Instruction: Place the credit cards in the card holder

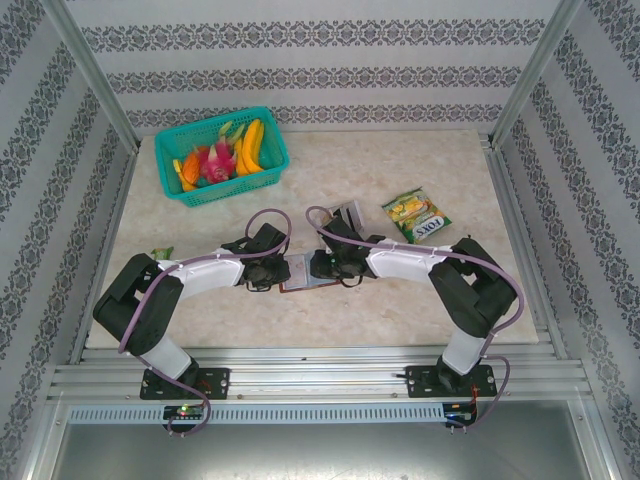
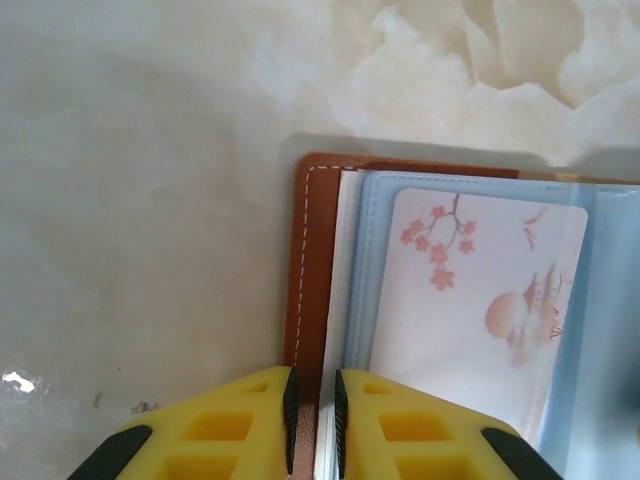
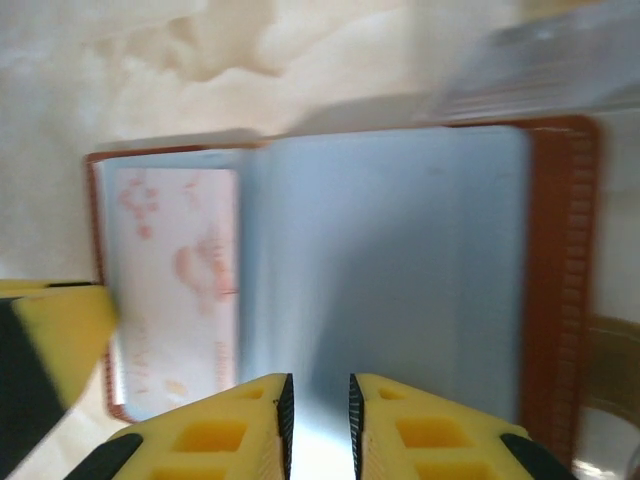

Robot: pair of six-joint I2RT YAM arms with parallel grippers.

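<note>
The left gripper [image 2: 313,425] has its yellow jaws nearly pressed together, pinching the brown stitched edge of the card holder [image 2: 310,250] at six o'clock in its wrist view. The holder lies open and flat, and in its left-hand blue sleeve sits a whitish credit card [image 2: 480,300] printed with pink blossoms.

The right gripper [image 3: 317,425] hangs over the holder's right-hand blue page. Its jaws are a narrow slit apart; whether they pinch the page I cannot tell.

From above, the two arm bases are bolted to aluminium rails at six o'clock. Both arms bend inward and their grippers meet at the middle of the surface [image 1: 400,300], the holder lying between them. The surface is pale cream stone with cloudy marbling, glossy enough to show soft glare.

A small green scrap [image 1: 162,253], too small to identify, lies at nine o'clock beside the left arm's elbow. Just beyond the right gripper, toward one o'clock, stands a clear plastic box [image 1: 352,210]. A green-yellow snack packet [image 1: 417,215] lies near it at two o'clock.

Far off at eleven o'clock, a teal basket [image 1: 180,185] holds bright toy fruit.

Slanted aluminium posts frame the space, and the walls carry white paper with grey ornamental bands.
</note>
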